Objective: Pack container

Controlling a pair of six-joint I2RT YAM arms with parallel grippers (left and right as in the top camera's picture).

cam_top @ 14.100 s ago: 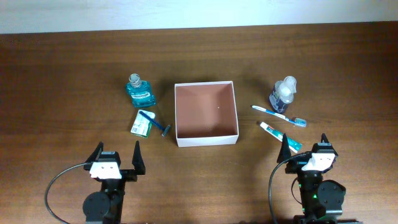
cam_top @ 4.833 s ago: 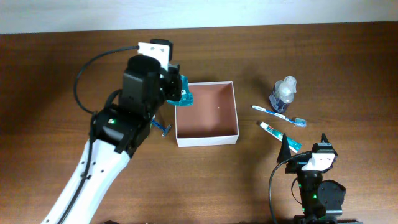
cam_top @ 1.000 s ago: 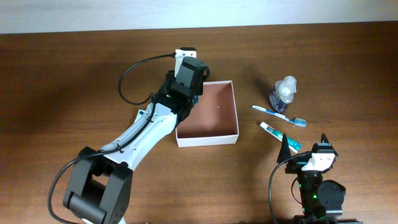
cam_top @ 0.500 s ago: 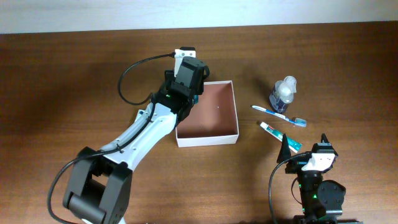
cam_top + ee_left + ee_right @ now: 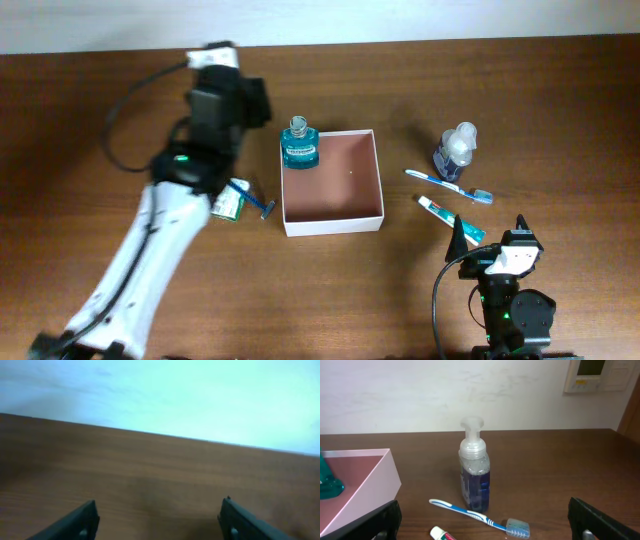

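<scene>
Brown desk: the container [image 5: 340,190] sits mid-desk, teal bottle [image 5: 299,146] upright in its far-left corner. Left gripper [image 5: 159,510], wide open and empty, hangs by the far edge, container to its right. Right gripper [image 5: 490,225] is open and empty at the near edge.

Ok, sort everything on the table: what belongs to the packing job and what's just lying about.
Job: container; teal bottle, standing in its far left corner.
Lying loose outside it, probably still to pack: pump bottle; toothbrush; toothpaste tube; green-white packet; razor.
</scene>
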